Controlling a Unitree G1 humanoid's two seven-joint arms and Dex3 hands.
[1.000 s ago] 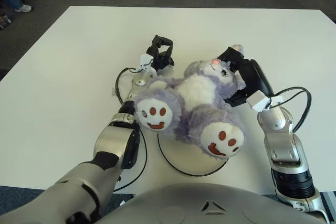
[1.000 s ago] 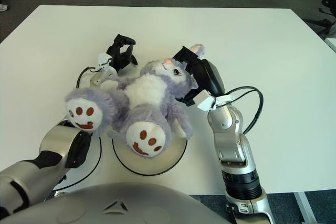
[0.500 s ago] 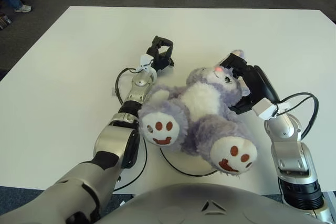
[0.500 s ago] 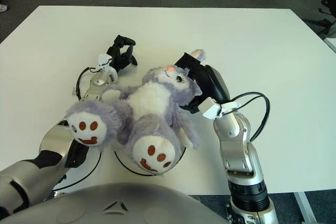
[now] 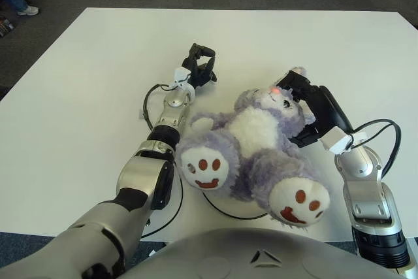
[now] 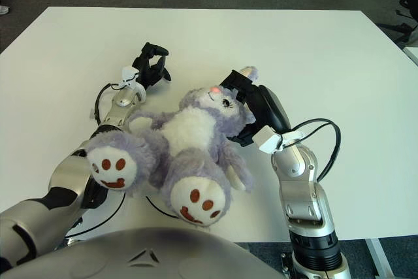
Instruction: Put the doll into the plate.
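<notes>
Just below the middle of the frame, the doll lies on its back, head toward the upper right and both soles facing the camera at the lower edge. It covers most of the plate, of which only a thin dark arc of rim shows beneath the legs. Whether the body truly sits inside that rim or only drapes over it cannot be told.

The right hand is at the right of the doll's head, its dark fingers curled around the head and ear, so it grips the doll there. The left hand shows in the upper left of the centre, just beyond the doll's raised arm, fingers curled in with nothing between them and apart from the fur.

As a judgement, the main risk is placement. The doll is far bigger than the plate and is held only at the head, so on release the heavy legs could tip it sideways and drag it off the rim onto the tabletop. A soft head gives a poor grip; it may squash and slip before the body settles. The plate looks light and could slide if the doll pushes on its edge. Cables looping near the left forearm lie close to the plate and might catch a foot.

No brand, label or writing can be read anywhere.
</notes>
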